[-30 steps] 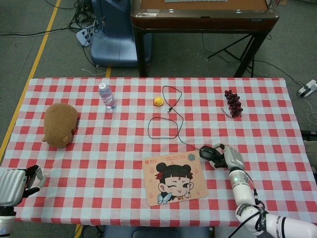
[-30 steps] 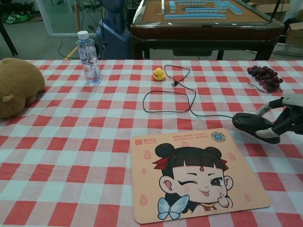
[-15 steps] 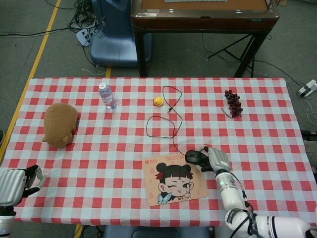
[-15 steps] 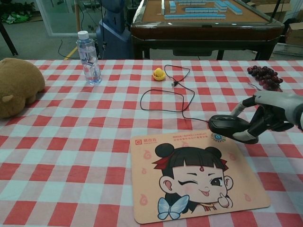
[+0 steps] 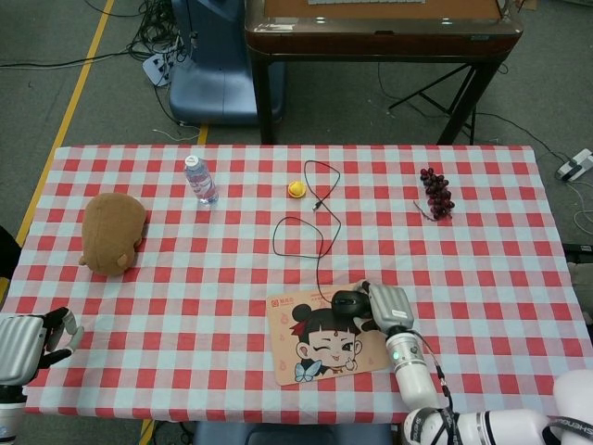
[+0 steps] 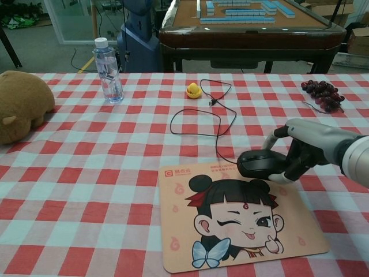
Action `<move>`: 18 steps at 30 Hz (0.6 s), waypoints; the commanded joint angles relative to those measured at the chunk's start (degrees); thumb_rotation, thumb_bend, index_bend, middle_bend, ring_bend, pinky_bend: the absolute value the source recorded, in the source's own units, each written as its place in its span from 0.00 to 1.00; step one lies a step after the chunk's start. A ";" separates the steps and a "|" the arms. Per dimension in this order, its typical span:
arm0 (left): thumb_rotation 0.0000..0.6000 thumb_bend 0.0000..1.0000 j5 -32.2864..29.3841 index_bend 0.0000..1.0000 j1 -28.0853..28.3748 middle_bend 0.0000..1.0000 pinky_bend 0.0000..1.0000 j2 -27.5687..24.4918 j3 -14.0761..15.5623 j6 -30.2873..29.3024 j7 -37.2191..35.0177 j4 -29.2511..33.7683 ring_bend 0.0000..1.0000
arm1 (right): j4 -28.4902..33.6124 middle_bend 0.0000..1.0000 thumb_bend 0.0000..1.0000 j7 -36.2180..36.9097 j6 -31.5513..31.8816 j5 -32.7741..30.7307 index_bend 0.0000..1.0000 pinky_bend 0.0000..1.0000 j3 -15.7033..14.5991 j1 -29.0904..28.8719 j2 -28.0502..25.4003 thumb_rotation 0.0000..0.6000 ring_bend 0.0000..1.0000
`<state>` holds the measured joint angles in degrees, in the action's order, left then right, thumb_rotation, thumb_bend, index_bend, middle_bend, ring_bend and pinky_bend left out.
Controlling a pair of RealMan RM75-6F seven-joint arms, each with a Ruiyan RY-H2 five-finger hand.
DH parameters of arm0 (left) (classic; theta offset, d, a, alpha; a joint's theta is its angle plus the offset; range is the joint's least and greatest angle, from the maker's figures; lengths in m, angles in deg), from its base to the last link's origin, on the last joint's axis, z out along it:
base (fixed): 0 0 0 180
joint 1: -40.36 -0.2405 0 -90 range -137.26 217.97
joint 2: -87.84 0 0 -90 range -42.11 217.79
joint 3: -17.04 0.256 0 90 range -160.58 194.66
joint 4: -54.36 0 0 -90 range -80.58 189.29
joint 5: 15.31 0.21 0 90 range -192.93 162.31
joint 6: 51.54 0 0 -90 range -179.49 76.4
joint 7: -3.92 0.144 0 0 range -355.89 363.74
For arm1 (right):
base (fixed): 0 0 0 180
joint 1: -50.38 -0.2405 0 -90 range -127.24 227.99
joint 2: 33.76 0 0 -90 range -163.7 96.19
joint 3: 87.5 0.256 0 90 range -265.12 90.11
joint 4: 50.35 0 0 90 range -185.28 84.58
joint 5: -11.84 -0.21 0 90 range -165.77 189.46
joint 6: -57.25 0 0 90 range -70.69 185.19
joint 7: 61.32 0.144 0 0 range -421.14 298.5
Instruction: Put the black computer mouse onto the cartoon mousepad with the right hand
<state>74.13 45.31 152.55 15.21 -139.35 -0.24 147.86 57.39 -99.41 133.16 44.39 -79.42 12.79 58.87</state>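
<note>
1. The right hand (image 6: 300, 158) is closed around the black computer mouse (image 6: 262, 164). In the chest view its fingers wrap the right end of the mouse from the side, so the mouse is held and not free.
2. The mouse is now over the upper edge of the cartoon mousepad (image 6: 230, 225), right of the centre of the frame in the chest view. In the head view the mouse (image 5: 350, 300) is at the upper right part of the mousepad (image 5: 320, 352), with the right hand (image 5: 384, 304) just beside it on the right.
3. I cannot tell from the pictures if the mouse rests on the pad or is a little above it. It seems to cover the pad's border more than its middle.
4. The cable (image 6: 222, 124) of the mouse runs from it up the checked tablecloth (image 6: 86, 173) in a loose loop, toward the small yellow toy (image 6: 193, 90) in the upper middle of the frame.
5. The left hand (image 5: 28, 343) is at the lower left corner of the head view, holding nothing, with the fingers a little apart.
6. My judgement: the carrying is nearly finished. What is left is to bring the mouse more fully onto the pad, set it down and open the hand.
</note>
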 commanded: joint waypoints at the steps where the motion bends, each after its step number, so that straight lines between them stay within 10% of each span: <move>1: 1.00 0.57 -0.03 0.55 -0.02 0.90 1.00 -0.01 -0.02 -0.04 0.03 0.04 0.82 | -0.97 1.00 0.29 -0.84 0.77 1.62 0.43 1.00 -0.87 0.04 1.10 1.00 1.00; 18: 1.00 0.57 -0.80 0.56 -0.25 0.90 1.00 -0.62 -0.34 -0.15 -0.56 0.37 0.82 | -4.49 1.00 0.27 -3.51 0.89 7.57 0.43 1.00 -3.43 1.02 5.71 1.00 1.00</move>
<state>73.33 45.06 151.93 14.87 -139.50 -0.81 148.24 52.99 -102.82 134.08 51.88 -82.78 13.76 64.48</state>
